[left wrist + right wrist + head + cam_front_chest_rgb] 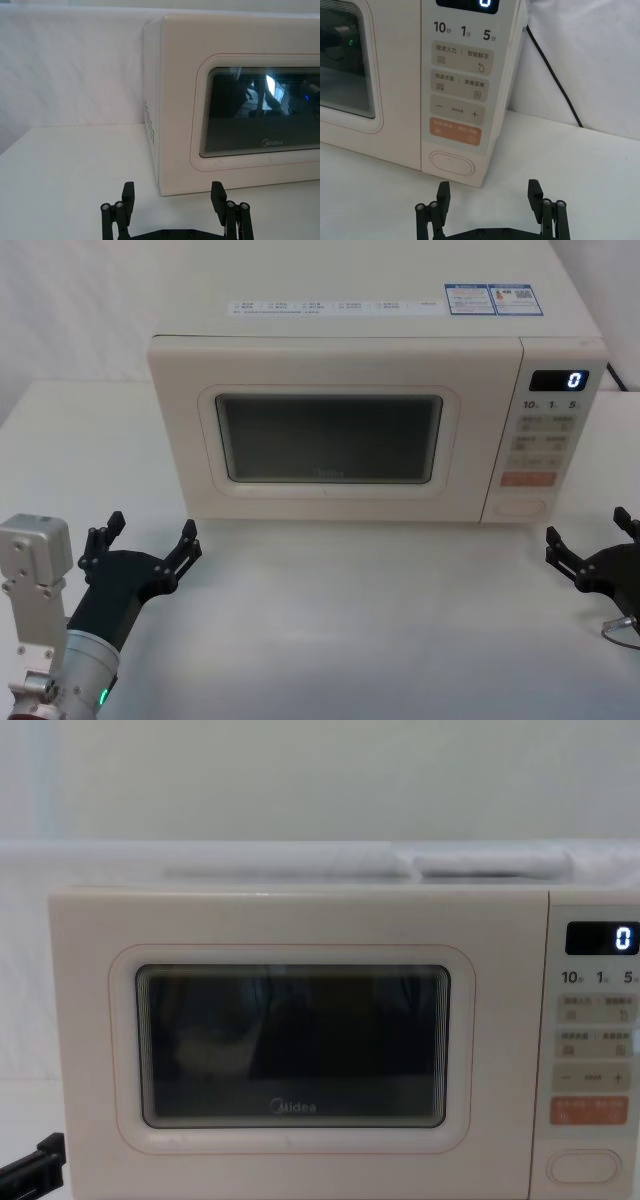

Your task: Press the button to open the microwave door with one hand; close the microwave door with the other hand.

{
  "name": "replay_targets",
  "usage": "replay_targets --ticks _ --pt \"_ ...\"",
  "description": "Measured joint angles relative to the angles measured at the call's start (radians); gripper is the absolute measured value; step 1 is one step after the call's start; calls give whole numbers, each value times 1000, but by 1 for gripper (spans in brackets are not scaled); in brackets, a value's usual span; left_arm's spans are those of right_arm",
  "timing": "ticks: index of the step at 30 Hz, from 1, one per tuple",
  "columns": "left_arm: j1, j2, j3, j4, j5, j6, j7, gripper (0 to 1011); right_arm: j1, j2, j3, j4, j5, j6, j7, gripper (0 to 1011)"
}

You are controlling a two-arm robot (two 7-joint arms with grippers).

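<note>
Currently the microwave sits on the white table, toward the back, its front facing the robot. Microwave door flush with the body, shut; dark window with a brand logo low on the glass, thin pink outline around it. Control panel on the microwave's right side: black display reads "0", pale keys below it, then an orange key, then the button at the very bottom, wide and pill-shaped. Left pincer low over the table, in front of the microwave's left corner and apart from it, fingers spread wide, nothing between them; green light on the wrist behind it. From the left wrist view, the left pincer points at the microwave's left front edge. Right pincer low over the table, in front of the panel end, fingers spread, empty, near the button but not touching. Black cable runs down behind the microwave's right side
</note>
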Motion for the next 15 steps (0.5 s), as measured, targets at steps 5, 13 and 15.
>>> replay_targets --ticks 5,13,15 --pt "0 0 0 0 0 0 0 1001 0 0 0 0 0 0 0 1002" --pt "0 0 0 -1 1 1 1 1001 0 0 0 0 0 0 0 1002" --pt "0 0 0 -1 1 1 1 1001 0 0 0 0 0 0 0 1002"
